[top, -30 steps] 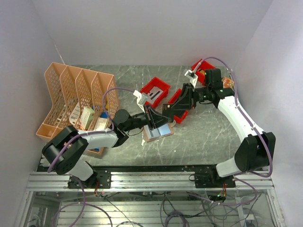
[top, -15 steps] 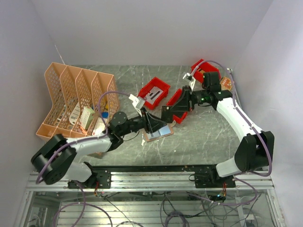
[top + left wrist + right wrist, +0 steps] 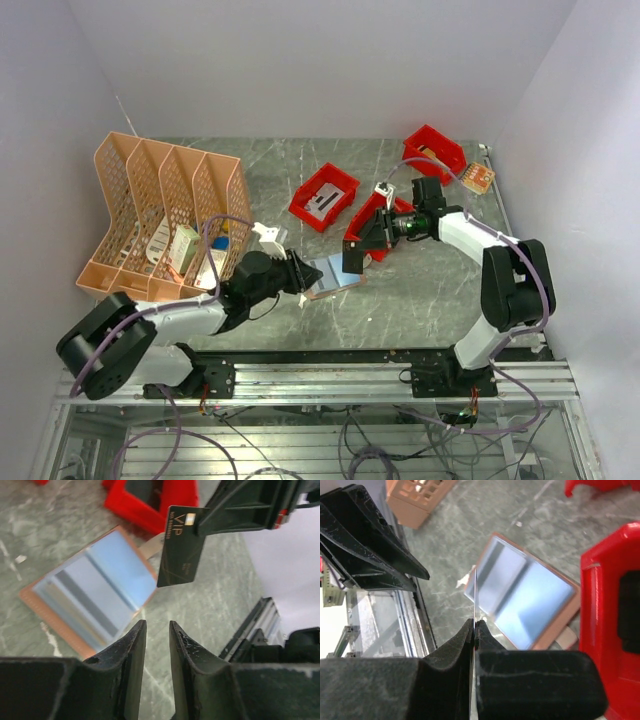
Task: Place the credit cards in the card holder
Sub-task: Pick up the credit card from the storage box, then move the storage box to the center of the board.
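The card holder (image 3: 335, 274) lies open and flat on the marble table, tan-edged with bluish-grey pockets (image 3: 95, 592). My right gripper (image 3: 352, 258) hangs just right of it, shut on a dark credit card (image 3: 180, 547) with "VIP" printed on it, held upright above the holder's right edge. From the right wrist, that card (image 3: 475, 592) shows edge-on between the fingers, with the holder (image 3: 527, 600) beyond it. My left gripper (image 3: 297, 272) sits at the holder's left side. Its jaws (image 3: 156, 625) stand slightly open with nothing between them.
A peach mesh file rack (image 3: 160, 205) fills the left side. Red bins stand at the middle back (image 3: 325, 193), beneath the right arm (image 3: 372, 215) and at the far right (image 3: 433, 150). A small orange item (image 3: 478, 178) lies near the right wall.
The card passed from my left gripper to my right one. The left gripper opened and drew back to the left. The right gripper shut on the card and came down toward the holder.
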